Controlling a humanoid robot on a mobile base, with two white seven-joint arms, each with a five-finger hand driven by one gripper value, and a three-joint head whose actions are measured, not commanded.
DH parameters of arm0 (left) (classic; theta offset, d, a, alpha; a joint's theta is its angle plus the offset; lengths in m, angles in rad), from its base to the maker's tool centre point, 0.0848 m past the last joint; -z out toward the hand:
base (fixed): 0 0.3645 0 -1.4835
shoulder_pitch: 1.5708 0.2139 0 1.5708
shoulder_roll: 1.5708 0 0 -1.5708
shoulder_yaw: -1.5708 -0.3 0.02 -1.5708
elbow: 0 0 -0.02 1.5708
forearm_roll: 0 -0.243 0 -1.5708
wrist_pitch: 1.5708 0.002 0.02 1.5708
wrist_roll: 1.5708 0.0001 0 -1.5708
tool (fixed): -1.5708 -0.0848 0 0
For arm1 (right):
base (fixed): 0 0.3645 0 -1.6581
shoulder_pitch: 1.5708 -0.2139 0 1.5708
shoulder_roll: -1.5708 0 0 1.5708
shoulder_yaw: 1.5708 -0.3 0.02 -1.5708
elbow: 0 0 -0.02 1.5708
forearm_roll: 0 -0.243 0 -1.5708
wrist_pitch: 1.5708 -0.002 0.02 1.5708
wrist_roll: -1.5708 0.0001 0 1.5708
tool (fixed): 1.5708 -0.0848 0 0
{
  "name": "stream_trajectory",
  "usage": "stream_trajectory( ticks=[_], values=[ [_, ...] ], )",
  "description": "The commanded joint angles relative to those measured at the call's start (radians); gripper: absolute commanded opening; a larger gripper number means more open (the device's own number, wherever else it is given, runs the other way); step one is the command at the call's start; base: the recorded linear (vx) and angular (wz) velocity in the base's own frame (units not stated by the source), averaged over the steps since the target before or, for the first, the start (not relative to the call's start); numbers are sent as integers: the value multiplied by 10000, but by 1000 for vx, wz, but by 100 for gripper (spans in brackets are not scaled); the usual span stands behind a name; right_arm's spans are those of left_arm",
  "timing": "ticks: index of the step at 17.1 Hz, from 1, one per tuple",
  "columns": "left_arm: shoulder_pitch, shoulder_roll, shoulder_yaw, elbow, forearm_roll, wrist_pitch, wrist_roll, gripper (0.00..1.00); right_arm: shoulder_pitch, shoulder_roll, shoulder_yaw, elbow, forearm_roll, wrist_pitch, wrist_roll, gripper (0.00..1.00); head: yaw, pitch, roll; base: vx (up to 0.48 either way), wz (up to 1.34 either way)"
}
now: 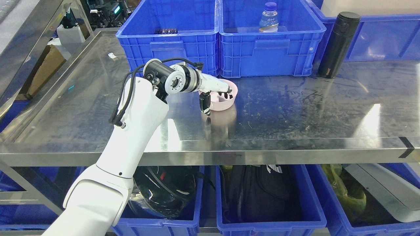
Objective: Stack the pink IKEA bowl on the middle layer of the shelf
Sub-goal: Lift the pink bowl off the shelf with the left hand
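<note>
A pink bowl (pixel 227 101) is at the steel shelf (pixel 295 111), in front of the two blue crates. My left hand (pixel 215 96) reaches in from the lower left and straddles the bowl's left rim: the thumb is outside the wall and the fingers (pixel 226 95) are curled inside. The bowl rests on or just above the shelf surface; I cannot tell which. The right arm is out of view.
Two blue crates (pixel 183 42) (pixel 265 46) stand right behind the bowl; the right one holds a water bottle (pixel 269 18). A black flask (pixel 338 44) stands at the back right. Blue bins (pixel 269 209) with bags fill the layer below.
</note>
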Motion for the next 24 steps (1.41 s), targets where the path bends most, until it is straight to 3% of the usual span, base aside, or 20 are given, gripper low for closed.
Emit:
stream_trajectory(
  ticks=[1, 2, 4, 7, 13, 15, 20, 24],
  values=[
    [80, -590, 881, 473, 43, -852, 36, 26, 31, -175, 0, -175, 0, 1, 3, 100, 0, 0, 0, 0, 0],
    [95, -590, 1188, 534, 43, -1326, 20, 15, 46, -175, 0, -175, 0, 1, 3, 100, 0, 0, 0, 0, 0],
    [96, -590, 1755, 627, 119, -1682, 66, 7, 31, -175, 0, -175, 0, 1, 3, 100, 0, 0, 0, 0, 0],
    [80, -590, 2339, 581, 257, -1928, 158, 5, 46, -175, 0, -175, 0, 1, 3, 100, 0, 0, 0, 0, 0],
    [34, -590, 3827, -413, 2510, -2097, -163, 5, 31, -175, 0, -175, 0, 1, 3, 100, 0, 0, 0, 0, 0],
    [202, -590, 4196, -966, 3216, -2555, -317, 3, 46, -175, 0, -175, 0, 1, 3, 100, 0, 0, 0, -23, 124],
    [678, -590, 4213, -2301, 3433, -3491, -271, 0, 31, -175, 0, -175, 0, 1, 3, 100, 0, 0, 0, -73, 452],
    [1933, -590, 3693, -2455, 3663, -5131, -226, 0, 31, -175, 0, -175, 0, 1, 3, 100, 0, 0, 0, -96, 863]
  ],
)
